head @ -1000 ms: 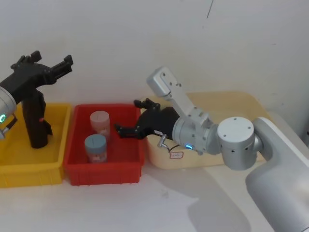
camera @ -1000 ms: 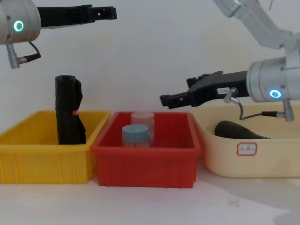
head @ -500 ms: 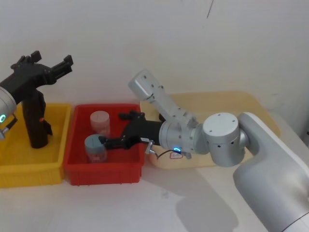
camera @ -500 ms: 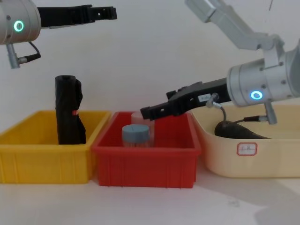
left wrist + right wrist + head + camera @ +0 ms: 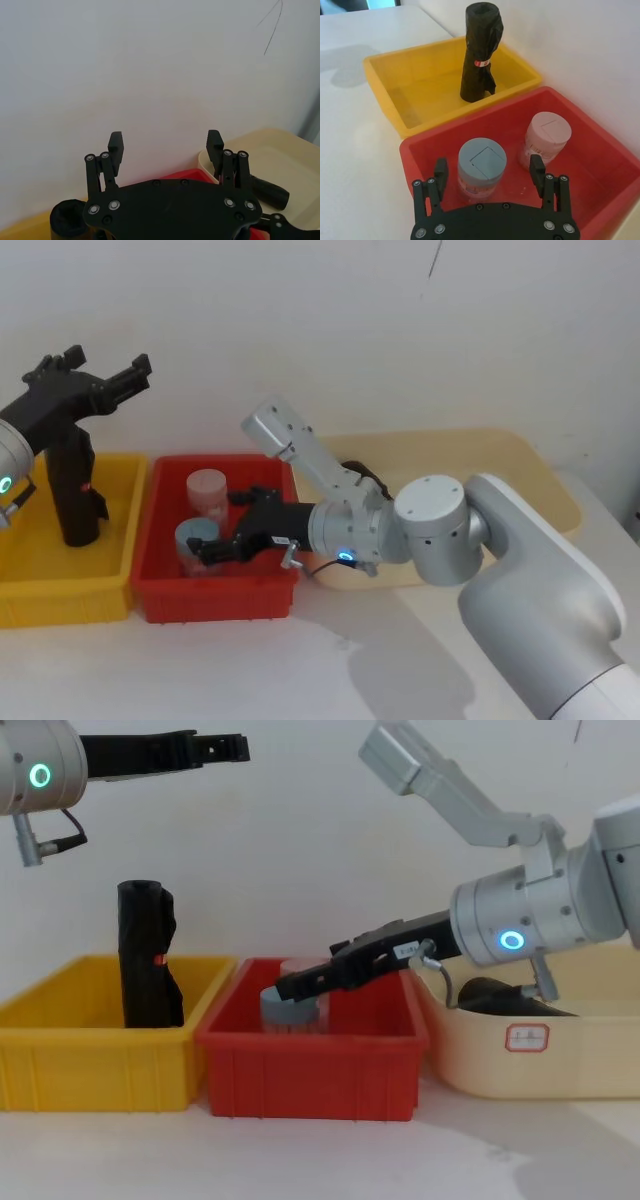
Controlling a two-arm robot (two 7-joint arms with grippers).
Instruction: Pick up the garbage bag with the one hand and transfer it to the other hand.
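The garbage bag [image 5: 508, 997], a black roll with a red band, stands upright in the yellow bin [image 5: 560, 1070]; it also shows in the left wrist view [image 5: 270, 189]. My left gripper [image 5: 108, 362], on the green-lit arm, hangs open high above the yellow bin [image 5: 60, 605], holding nothing [image 5: 165, 142]. My right gripper [image 5: 218, 526], on the blue-lit arm, is open low inside the red bin [image 5: 215, 600], away from the bag. Its fingers [image 5: 440, 170] stand on either side of a blue-lidded jar [image 5: 481, 162].
Another black object lies in the beige tub. A pink-lidded jar [image 5: 207, 492] stands behind the blue-lidded one in the red bin. The three bins sit side by side against a white wall.
My right arm has swung left from the beige tub's edge and down into the red bin, reaching the blue-lidded jar. The left arm has not moved.
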